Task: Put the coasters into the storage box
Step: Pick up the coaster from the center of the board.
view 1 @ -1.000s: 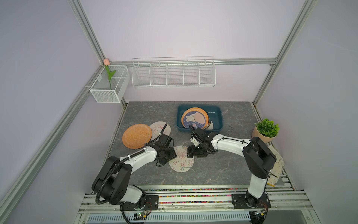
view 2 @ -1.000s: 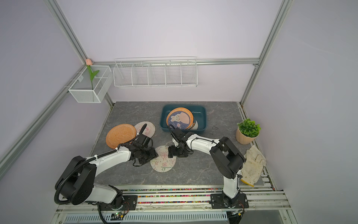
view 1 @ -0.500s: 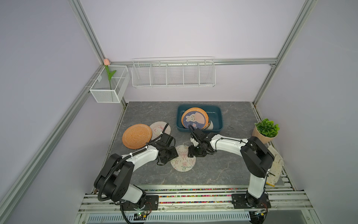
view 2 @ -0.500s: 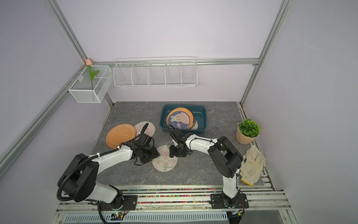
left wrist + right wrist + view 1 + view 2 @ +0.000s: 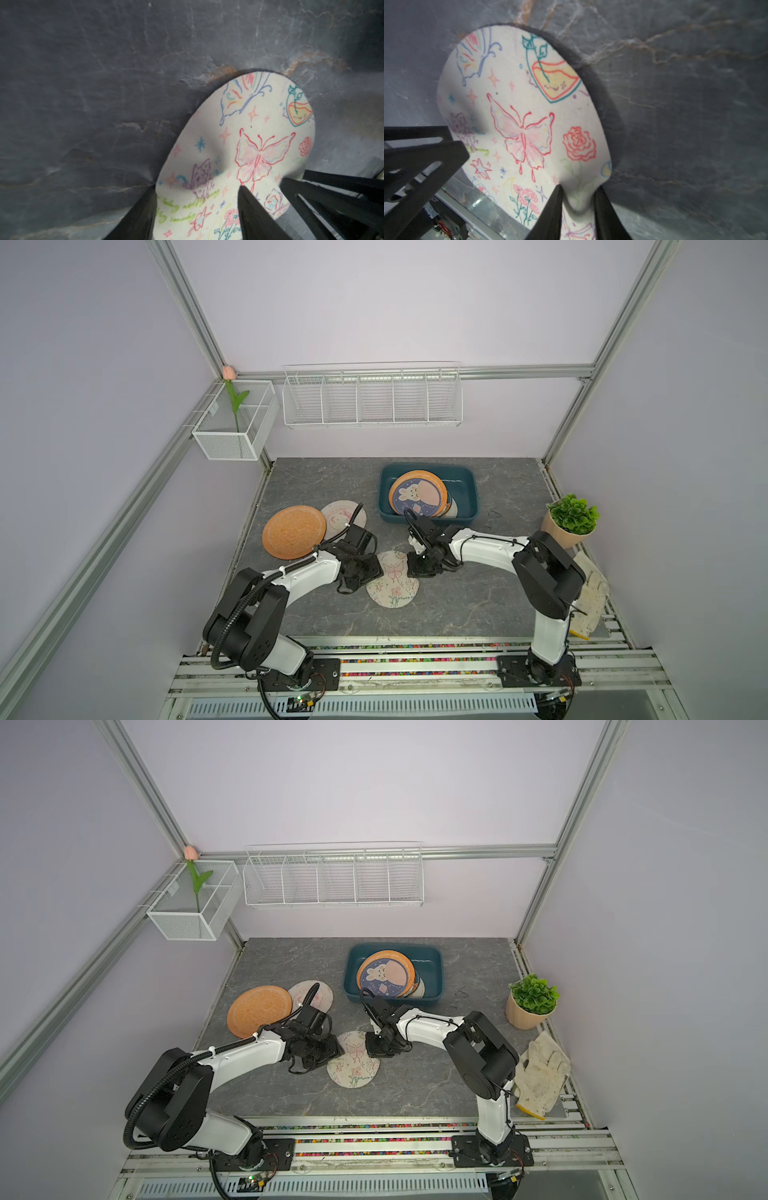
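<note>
Right claw [image 5: 579,188] pinches the butterfly coaster [image 5: 525,116] by its edge, left claw's [image 5: 197,187] grip unclear; next, lift toward the box [image 5: 463,495] at one o'clock.

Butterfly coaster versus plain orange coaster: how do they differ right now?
The butterfly coaster is cream with coloured line drawings; the orange coaster is plain and textured. The butterfly coaster's edge is buckled in the right claw; the orange coaster lies untouched. The butterfly coaster touches no other coaster; the orange coaster overlaps a pale printed coaster. Both are round, thin and outside the storage box.
</note>
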